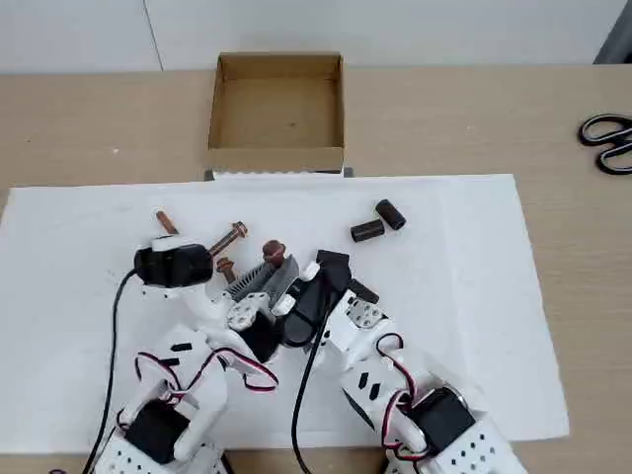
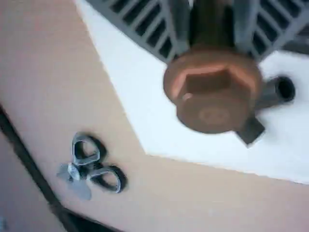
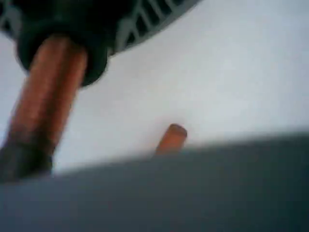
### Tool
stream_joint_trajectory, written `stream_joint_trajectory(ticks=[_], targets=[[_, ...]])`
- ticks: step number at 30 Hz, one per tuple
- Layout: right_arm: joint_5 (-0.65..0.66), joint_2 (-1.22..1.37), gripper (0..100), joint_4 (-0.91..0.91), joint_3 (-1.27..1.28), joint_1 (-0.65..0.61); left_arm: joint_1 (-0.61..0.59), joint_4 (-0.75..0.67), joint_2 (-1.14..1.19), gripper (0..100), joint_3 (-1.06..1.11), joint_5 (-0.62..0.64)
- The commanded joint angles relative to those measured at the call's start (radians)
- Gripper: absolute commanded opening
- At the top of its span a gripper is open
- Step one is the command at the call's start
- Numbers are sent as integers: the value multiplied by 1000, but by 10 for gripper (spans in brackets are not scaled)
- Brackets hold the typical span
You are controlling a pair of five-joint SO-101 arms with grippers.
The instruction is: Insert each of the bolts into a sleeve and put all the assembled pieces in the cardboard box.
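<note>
Left end effector clamped on bolt; right end effector grip unclear. Risk: shank meets sleeve skewed, jams, and bolt twists out of hold.

Bolts: four counted, three lying loose plus one held bolt; sleeves: two plainly countable, both loose; cardboard box: one; scissors: one pair; paper sheet: one.
</note>
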Motion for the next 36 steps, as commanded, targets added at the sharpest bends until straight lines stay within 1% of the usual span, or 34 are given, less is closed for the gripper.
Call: stream_joint_trajectory(ticks=[1,4,12,14,16,21,27,36], targets=[[0,-15,2,-19,-51,-4,-5,-15,2,6,7,-20],[0,-15,2,-19,-51,-4,-2,-32,2,6,8,-25],[0,-15,2,-27,-49,-2,3,-57,2,6,13,-186],[0,-15,2,-27,-46,1,15,-57,2,6,12,-204],[0,-15,2,-27,-46,1,43,-46,2,6,12,-206],[0,-15,2,-27,-49,4,121,46,2,6,8,-206],[0,-15,2,-84,-49,71,121,126,2,6,8,-203],[2,-13,2,-99,-49,73,127,184,2,6,15,-209]])
